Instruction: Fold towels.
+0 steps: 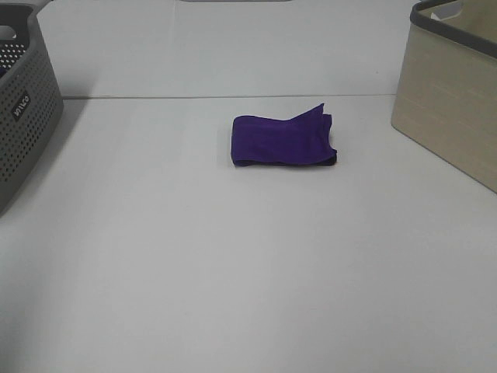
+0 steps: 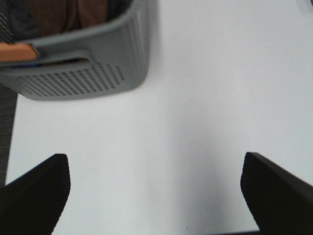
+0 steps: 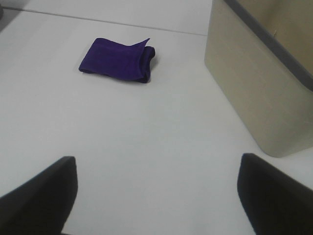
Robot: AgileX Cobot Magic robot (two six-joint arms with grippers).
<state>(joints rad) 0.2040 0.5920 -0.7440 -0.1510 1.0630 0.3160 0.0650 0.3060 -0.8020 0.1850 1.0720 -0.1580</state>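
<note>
The deep purple towel [image 1: 283, 141] lies folded into a small rectangle on the white table, a little behind the middle, with one corner sticking up at its right end. It also shows in the right wrist view [image 3: 117, 60]. No arm or gripper shows in the exterior high view. My left gripper [image 2: 155, 193] is open and empty over bare table near the grey basket. My right gripper [image 3: 157, 193] is open and empty, well back from the towel, beside the beige basket.
A grey perforated basket [image 1: 22, 116] stands at the left edge and holds brown and orange cloth in the left wrist view [image 2: 83, 58]. A beige basket [image 1: 454, 101] with a grey rim stands at the right, also in the right wrist view [image 3: 254, 83].
</note>
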